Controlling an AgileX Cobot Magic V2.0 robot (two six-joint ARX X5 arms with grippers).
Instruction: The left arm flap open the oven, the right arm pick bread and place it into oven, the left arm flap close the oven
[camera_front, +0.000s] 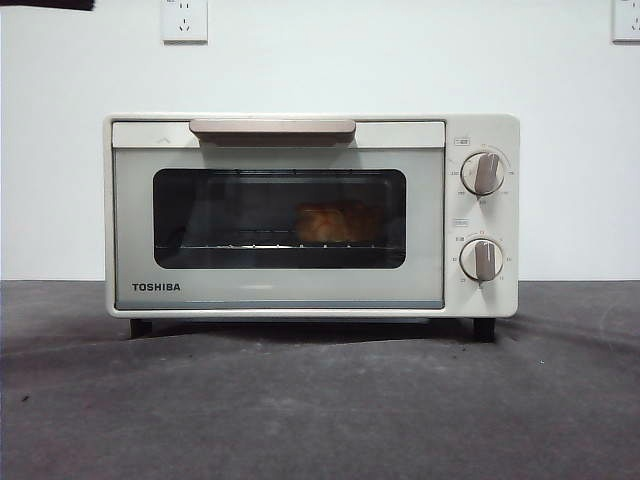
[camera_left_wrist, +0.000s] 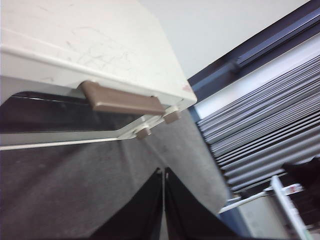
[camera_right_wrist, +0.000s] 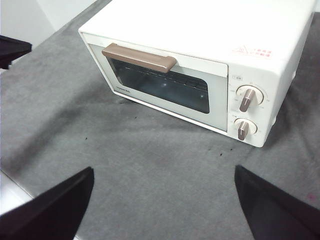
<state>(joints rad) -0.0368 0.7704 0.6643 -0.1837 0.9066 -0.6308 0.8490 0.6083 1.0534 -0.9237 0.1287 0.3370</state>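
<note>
Both grippers hang clear; bread (camera_front: 333, 224) sits inside closed oven (camera_front: 300, 215).

Dark grey felt-like table cover (camera_front: 320, 400), lightly creased, few dark specks. Plain white wall (camera_front: 60, 180) behind. Two white wall sockets high up: one (camera_front: 184, 20) left of centre, another (camera_front: 626, 20) at right edge. Left wrist view: dark window frame (camera_left_wrist: 260, 47), slatted surface (camera_left_wrist: 260, 135), possibly blinds, blurred.
</note>
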